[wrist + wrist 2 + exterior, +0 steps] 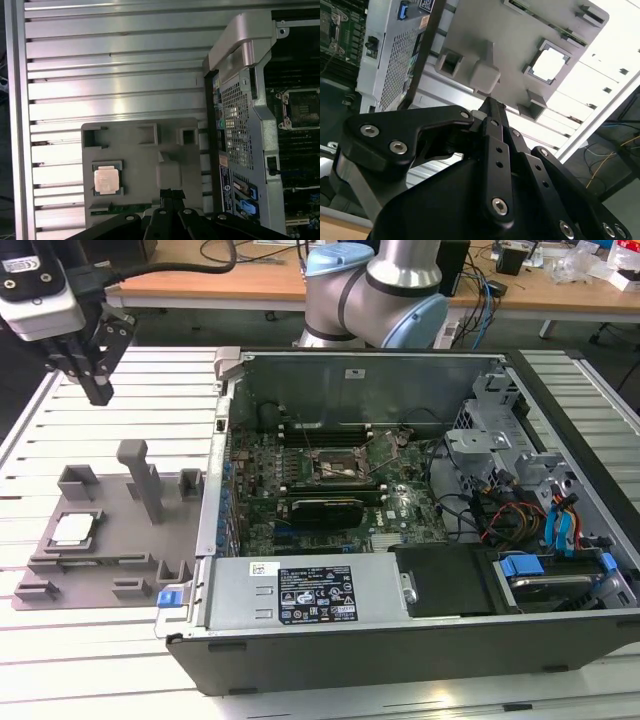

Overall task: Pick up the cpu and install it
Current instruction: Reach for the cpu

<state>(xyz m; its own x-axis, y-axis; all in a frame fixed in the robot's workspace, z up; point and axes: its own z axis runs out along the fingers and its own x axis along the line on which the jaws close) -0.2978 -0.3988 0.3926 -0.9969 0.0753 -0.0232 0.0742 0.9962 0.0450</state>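
Hand [99,393] pinched closed, empty, above the bench [100,660]; cpu [75,530] sits in grey tray [120,542], tall tray post [140,475] and open PC case [420,655] alongside.

Silvery-white on the cpu [106,180], grey on the tray [135,160], black on the gripper [170,193]. Green across the board [400,505]. Silver ridged stripes along the table [115,75].

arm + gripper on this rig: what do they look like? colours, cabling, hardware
The arm has silver-grey tubes with light-blue joint caps. The gripper is matte black, and its bar-linkage fingers are dotted with silver screw heads. A white-and-grey box sits above the gripper, and a thick black cable runs off it.
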